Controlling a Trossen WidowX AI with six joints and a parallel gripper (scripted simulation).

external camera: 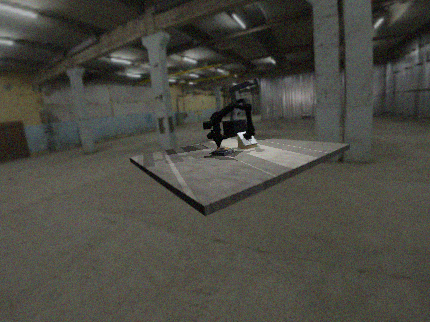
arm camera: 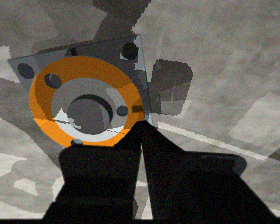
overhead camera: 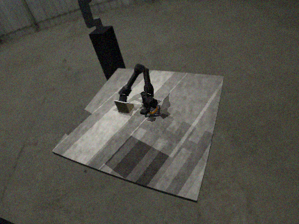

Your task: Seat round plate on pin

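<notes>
The round plate (arm camera: 80, 67) (overhead camera: 154, 110) has an orange outer ring and a pale inner ring. It sits around the grey round post (arm camera: 89, 118) on the square grey base (arm camera: 102, 50). Several dark holes show in the plate, one in its pale ring near the fingertips, beside a dark mark on the orange. The orange tab cannot be told apart, and I cannot make out the pin or whether the plate lies flat. My gripper (arm camera: 141, 124) (external camera: 218, 145) is shut and empty, its tips at the plate's right rim in the wrist view; touching or just above is unclear.
A pale, tilted panel (overhead camera: 124, 106) (external camera: 247, 139) stands by the arm's foot. The base rests on a large patterned table top (overhead camera: 80, 138) (external camera: 225, 178). A dark pillar (overhead camera: 106, 51) with a grey arm-like shape on it stands behind the table. Shadows cross the table.
</notes>
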